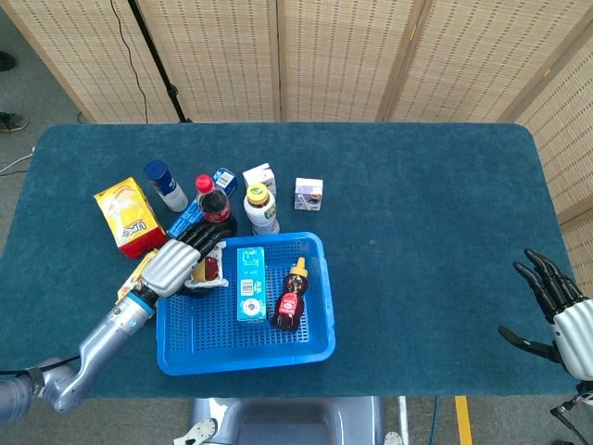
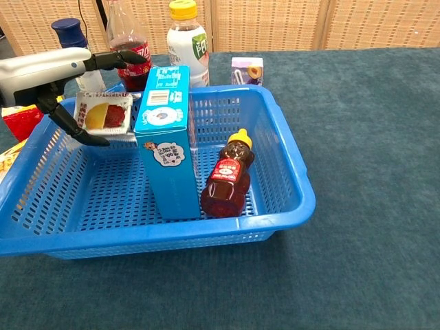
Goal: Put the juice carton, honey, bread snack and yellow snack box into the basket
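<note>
Chest view: left hand (image 2: 51, 79) holds bread snack (image 2: 103, 113) over basket (image 2: 275, 206).

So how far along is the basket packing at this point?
Two of four look done: the juice carton and honey are inside the basket. In hand: the left hand holds the bread snack over the basket's back left corner, not yet released. Left: the yellow snack box sits on the table. The right hand is open, idle.
</note>
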Controlling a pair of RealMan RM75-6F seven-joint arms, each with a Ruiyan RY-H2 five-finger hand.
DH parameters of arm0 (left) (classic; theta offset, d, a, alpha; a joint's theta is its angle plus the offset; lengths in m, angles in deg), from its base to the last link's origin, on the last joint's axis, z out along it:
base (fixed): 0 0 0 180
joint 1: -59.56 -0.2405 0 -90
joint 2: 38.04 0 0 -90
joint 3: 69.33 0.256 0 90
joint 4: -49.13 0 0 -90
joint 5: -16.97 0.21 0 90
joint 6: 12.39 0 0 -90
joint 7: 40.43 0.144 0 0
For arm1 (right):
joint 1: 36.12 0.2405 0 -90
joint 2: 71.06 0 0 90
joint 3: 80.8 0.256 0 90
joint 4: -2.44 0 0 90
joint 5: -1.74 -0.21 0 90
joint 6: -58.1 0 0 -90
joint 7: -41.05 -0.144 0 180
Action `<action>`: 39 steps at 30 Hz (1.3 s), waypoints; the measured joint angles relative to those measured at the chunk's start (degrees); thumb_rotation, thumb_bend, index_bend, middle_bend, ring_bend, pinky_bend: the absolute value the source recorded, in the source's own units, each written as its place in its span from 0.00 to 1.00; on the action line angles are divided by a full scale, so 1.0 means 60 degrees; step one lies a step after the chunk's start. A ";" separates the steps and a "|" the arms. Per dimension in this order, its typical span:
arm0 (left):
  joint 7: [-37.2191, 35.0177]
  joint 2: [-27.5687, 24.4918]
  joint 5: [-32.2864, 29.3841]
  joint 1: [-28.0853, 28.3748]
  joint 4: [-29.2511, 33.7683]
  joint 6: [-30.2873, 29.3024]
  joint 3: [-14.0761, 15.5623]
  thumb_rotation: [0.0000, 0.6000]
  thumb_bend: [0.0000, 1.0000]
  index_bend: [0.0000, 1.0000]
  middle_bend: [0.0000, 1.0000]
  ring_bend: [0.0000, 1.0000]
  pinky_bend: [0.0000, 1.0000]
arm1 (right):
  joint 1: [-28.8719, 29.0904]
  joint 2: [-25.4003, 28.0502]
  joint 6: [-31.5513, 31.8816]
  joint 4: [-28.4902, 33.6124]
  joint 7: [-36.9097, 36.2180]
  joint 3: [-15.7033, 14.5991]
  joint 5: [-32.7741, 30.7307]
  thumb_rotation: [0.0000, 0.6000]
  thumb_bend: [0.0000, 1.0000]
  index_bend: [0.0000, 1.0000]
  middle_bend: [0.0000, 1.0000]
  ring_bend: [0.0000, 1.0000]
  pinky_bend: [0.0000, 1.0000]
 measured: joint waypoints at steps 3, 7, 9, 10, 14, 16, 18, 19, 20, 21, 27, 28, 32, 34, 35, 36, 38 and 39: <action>-0.0283 -0.0267 0.0094 -0.0026 0.0144 -0.0048 0.0067 1.00 0.10 0.00 0.00 0.00 0.00 | -0.0004 0.0001 0.0009 0.0020 0.0022 -0.0004 0.0023 1.00 0.04 0.03 0.00 0.08 0.22; -0.0609 -0.0509 0.0258 -0.0175 0.0185 -0.0353 0.0139 1.00 0.10 0.00 0.00 0.00 0.00 | -0.0015 0.0009 0.0035 0.0053 0.0057 -0.0005 0.0048 1.00 0.04 0.03 0.00 0.08 0.22; -0.0891 -0.0647 0.0368 -0.0283 0.0163 -0.0568 0.0180 1.00 0.10 0.00 0.00 0.00 0.00 | -0.0022 0.0012 0.0056 0.0077 0.0065 -0.0007 0.0069 1.00 0.04 0.03 0.00 0.09 0.22; -0.1032 -0.0715 0.0429 -0.0340 0.0137 -0.0689 0.0199 1.00 0.10 0.00 0.00 0.00 0.00 | -0.0025 0.0014 0.0061 0.0085 0.0068 -0.0011 0.0079 1.00 0.04 0.03 0.00 0.09 0.22; -0.1779 -0.1056 0.0738 -0.0667 -0.0145 -0.1334 0.0331 1.00 0.10 0.00 0.00 0.00 0.00 | -0.0029 0.0018 0.0059 0.0117 0.0098 -0.0016 0.0091 1.00 0.04 0.03 0.00 0.09 0.22; -0.2284 -0.1275 0.0891 -0.0944 -0.0498 -0.1764 0.0460 1.00 0.10 0.00 0.00 0.00 0.00 | -0.0029 0.0023 0.0053 0.0138 0.0103 -0.0015 0.0090 1.00 0.04 0.03 0.00 0.09 0.22; -0.2654 -0.1397 0.0951 -0.1167 -0.0868 -0.2079 0.0561 1.00 0.10 0.00 0.00 0.00 0.00 | -0.0027 0.0028 0.0054 0.0157 0.0125 -0.0009 0.0095 1.00 0.04 0.03 0.00 0.09 0.22; -0.2838 -0.1438 0.0964 -0.1274 -0.1089 -0.2206 0.0601 1.00 0.10 0.00 0.00 0.00 0.00 | -0.0025 0.0030 0.0055 0.0166 0.0134 -0.0008 0.0105 1.00 0.04 0.03 0.00 0.09 0.22; -0.3021 -0.1468 0.0965 -0.1377 -0.1334 -0.2305 0.0636 1.00 0.10 0.00 0.00 0.00 0.00 | -0.0020 0.0031 0.0054 0.0178 0.0142 -0.0008 0.0114 1.00 0.04 0.03 0.00 0.09 0.22; -0.3262 -0.1489 0.0947 -0.1503 -0.1699 -0.2408 0.0671 1.00 0.10 0.00 0.00 0.00 0.00 | -0.0012 0.0031 0.0044 0.0198 0.0156 -0.0009 0.0128 1.00 0.05 0.03 0.00 0.09 0.22; -0.4370 -0.1305 0.0611 -0.1902 -0.4119 -0.2333 0.0808 1.00 0.10 0.00 0.00 0.00 0.00 | 0.0066 0.0007 -0.0057 0.0327 0.0299 -0.0047 0.0261 1.00 0.05 0.03 0.00 0.10 0.22; -0.4502 -0.1218 0.0574 -0.1921 -0.4555 -0.2236 0.0831 1.00 0.10 0.00 0.00 0.00 0.00 | 0.0085 0.0002 -0.0085 0.0341 0.0300 -0.0047 0.0263 1.00 0.05 0.03 0.00 0.10 0.22; -0.4900 -0.0670 0.0517 -0.1870 -0.6335 -0.1726 0.0926 1.00 0.10 0.00 0.00 0.00 0.00 | 0.0129 -0.0033 -0.0200 0.0360 0.0404 -0.0036 0.0235 1.00 0.05 0.03 0.00 0.10 0.22; -0.4937 -0.0291 0.0541 -0.1750 -0.7137 -0.1418 0.0973 1.00 0.10 0.00 0.00 0.00 0.00 | 0.0134 -0.0046 -0.0220 0.0369 0.0464 -0.0037 0.0231 1.00 0.05 0.03 0.00 0.10 0.22; -0.4932 -0.0123 0.0562 -0.1676 -0.7441 -0.1265 0.0996 1.00 0.10 0.00 0.00 0.00 0.00 | 0.0134 -0.0050 -0.0222 0.0373 0.0488 -0.0036 0.0228 1.00 0.05 0.03 0.00 0.10 0.22; -0.4925 0.0098 0.0599 -0.1559 -0.7798 -0.1048 0.1029 1.00 0.10 0.00 0.00 0.00 0.00 | 0.0131 -0.0052 -0.0223 0.0377 0.0501 -0.0032 0.0217 1.00 0.05 0.03 0.00 0.10 0.22; -0.4923 0.0386 0.0671 -0.1360 -0.8204 -0.0766 0.1078 1.00 0.10 0.00 0.00 0.00 0.00 | 0.0126 -0.0053 -0.0222 0.0379 0.0507 -0.0025 0.0199 1.00 0.05 0.03 0.00 0.10 0.22; -0.4917 0.0522 0.0735 -0.1214 -0.8387 -0.0633 0.1107 1.00 0.10 0.00 0.00 0.00 0.00 | 0.0121 -0.0053 -0.0226 0.0378 0.0507 -0.0019 0.0173 1.00 0.05 0.03 0.00 0.10 0.22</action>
